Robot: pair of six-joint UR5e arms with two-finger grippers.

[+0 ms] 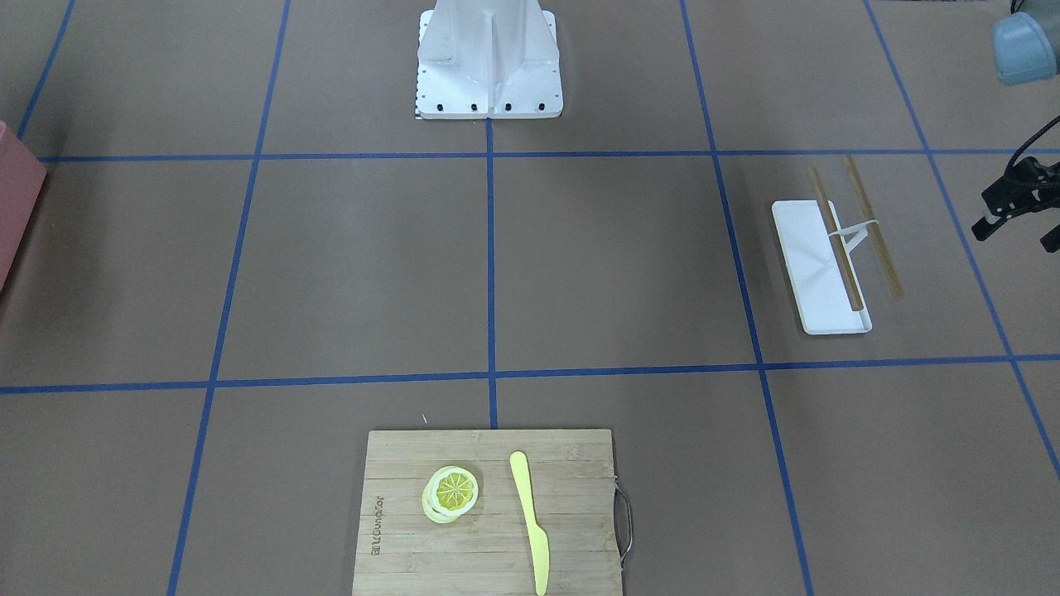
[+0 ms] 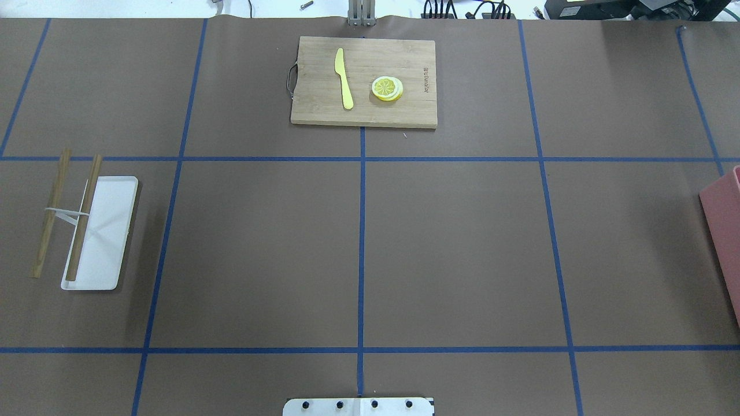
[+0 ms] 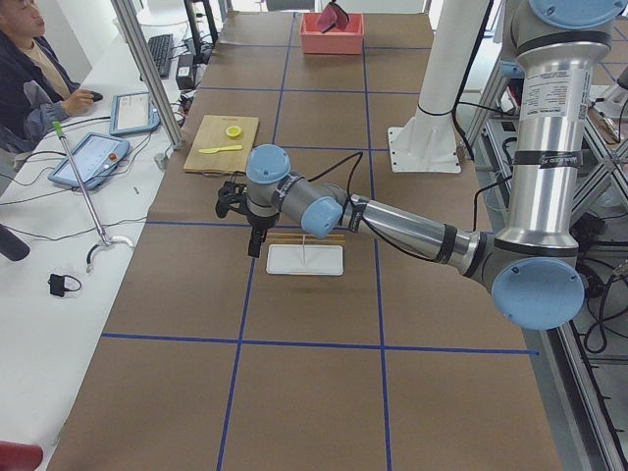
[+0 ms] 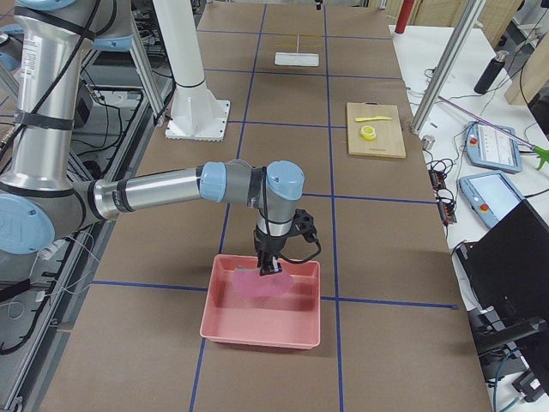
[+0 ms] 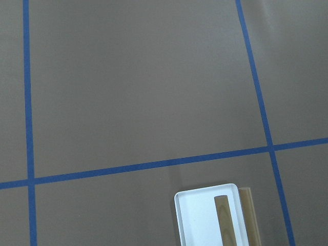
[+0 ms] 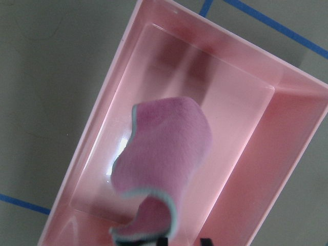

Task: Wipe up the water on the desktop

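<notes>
The desktop point(image 2: 462, 248) is matte grey-brown with blue tape lines; I see no water on it. My right gripper point(image 4: 268, 264) hangs over a pink bin point(image 4: 257, 330) and is opening to let go of a pink cloth with a teal edge point(image 6: 164, 154). The cloth dangles above the bin's floor, and only the fingertips' dark ends show at the bottom edge of the right wrist view. My left gripper point(image 1: 1014, 236) is open and empty, hovering beside the white tray point(image 1: 816, 273) at the table's left side.
Two wooden bars held up by a white stand run above the tray's long edge. A bamboo cutting board point(image 2: 364, 81) at the far middle carries a yellow knife point(image 2: 344, 78) and lemon slices point(image 2: 387, 88). The robot base point(image 1: 489, 62) is near. An operator point(image 3: 34, 69) sits at the side desk.
</notes>
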